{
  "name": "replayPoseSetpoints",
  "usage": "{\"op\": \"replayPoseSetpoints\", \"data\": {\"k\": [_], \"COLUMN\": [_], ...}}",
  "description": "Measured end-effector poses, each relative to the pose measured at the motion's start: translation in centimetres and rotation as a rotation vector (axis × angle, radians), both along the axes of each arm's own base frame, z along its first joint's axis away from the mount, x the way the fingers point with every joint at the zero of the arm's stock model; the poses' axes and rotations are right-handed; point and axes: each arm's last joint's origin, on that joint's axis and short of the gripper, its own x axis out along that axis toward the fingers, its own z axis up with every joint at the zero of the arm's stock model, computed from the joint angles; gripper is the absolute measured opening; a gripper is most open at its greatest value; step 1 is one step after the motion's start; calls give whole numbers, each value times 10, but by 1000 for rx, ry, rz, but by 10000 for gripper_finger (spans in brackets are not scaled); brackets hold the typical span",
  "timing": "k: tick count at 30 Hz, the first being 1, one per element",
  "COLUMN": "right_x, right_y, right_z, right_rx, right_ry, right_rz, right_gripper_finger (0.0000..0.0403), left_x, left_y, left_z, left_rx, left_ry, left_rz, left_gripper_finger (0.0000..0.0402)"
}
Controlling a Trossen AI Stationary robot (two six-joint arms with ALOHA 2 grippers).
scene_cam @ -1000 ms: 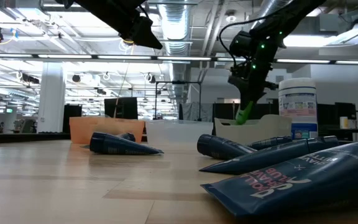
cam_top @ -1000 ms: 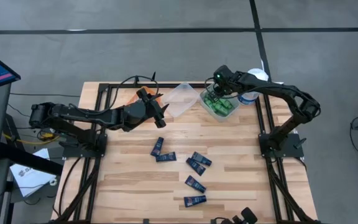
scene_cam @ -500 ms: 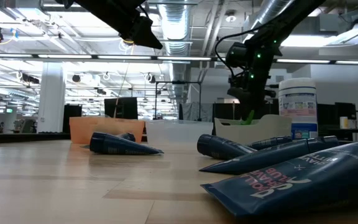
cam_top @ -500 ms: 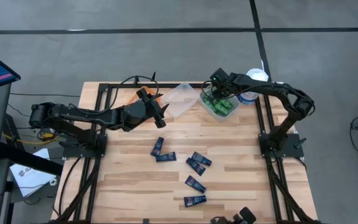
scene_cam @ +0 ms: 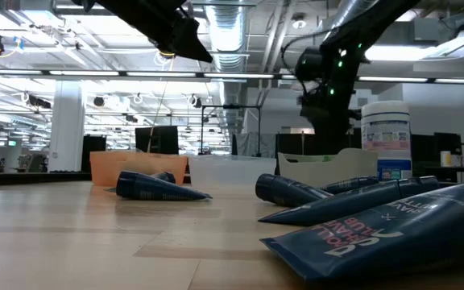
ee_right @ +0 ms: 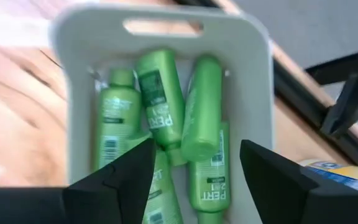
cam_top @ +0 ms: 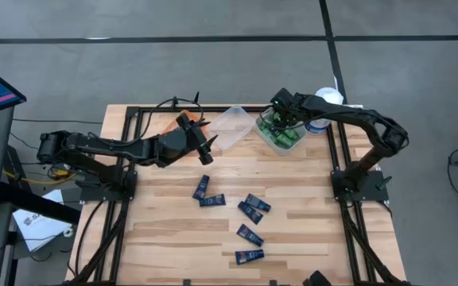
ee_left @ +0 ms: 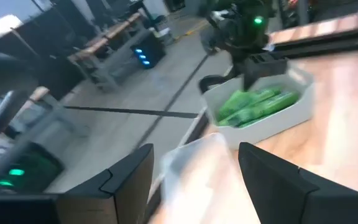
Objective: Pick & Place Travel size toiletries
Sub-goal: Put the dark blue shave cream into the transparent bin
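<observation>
"PERT 2in1" can be read on the green bottles (ee_right: 201, 124) in the right wrist view, where at least five of them are seen lying side by side and partly overlapping in a pale bin (ee_right: 73, 93) with a slotted handle at one end. On the nearest navy tube (scene_cam: 393, 229) in the low view, "CLUB" and parts of "SHAVE" and "BUTTER" are legible, though the print is skewed. A large white jar (scene_cam: 386, 129) with a blue label is seen behind the pale bin, its text too small to read.

The right arm is stretched from its base at the bench's right edge toward the back, and the right gripper (cam_top: 282, 111) is held directly above the pale bin (cam_top: 281, 133). Its fingers (ee_right: 114, 180) are spread wide apart and nothing is held between them.

The left arm is extended high across the bench from the left side, with the left gripper (cam_top: 201, 139) raised near a clear bin (cam_top: 230, 127) beside the pale one. Its fingers (ee_left: 126, 180) are parted and empty.

Six navy tubes (cam_top: 249, 210) are scattered flat on the wooden bench (cam_top: 165, 222) in front of the bins, well apart from both grippers. An orange bin (scene_cam: 135, 167) is seen at the back left.
</observation>
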Motion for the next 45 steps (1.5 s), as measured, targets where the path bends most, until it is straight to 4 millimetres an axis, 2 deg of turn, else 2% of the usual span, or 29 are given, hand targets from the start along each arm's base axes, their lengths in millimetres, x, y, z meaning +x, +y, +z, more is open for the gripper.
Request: {"op": "replayPoseSetpoints", "data": {"k": [5,10,12,16,23,35,41,45], "right_x": [-12,-35,-43,-54,-56,-51,-50,-49], "right_y": [20,44,52,62,69,76,77,79], "right_z": [41,83,95,110,115,115,114,114], "right_rx": [-69,-129,-147,-172,-180,-183,-183,-179], "right_ry": [-123,-284,-346,-420,-445,-427,-424,-425], "right_rz": [-1,-44,-67,-81,-61,6,20,32], "right_gripper_finger": [223,213,209,200,187,188,186,182], "left_x": [-7,-24,-29,-25,-9,3,7,7], "left_y": [-4,-8,-12,-27,-52,-68,-74,-77], "left_z": [-3,-20,-28,-50,-86,-141,-158,-163], "left_rx": [-192,-545,-666,-807,-865,-935,-931,-922], "left_ry": [-30,-25,0,43,139,212,231,233], "left_rz": [-69,47,101,110,151,340,364,391], "left_gripper_finger": [239,243,242,242,243,242,238,210]}}
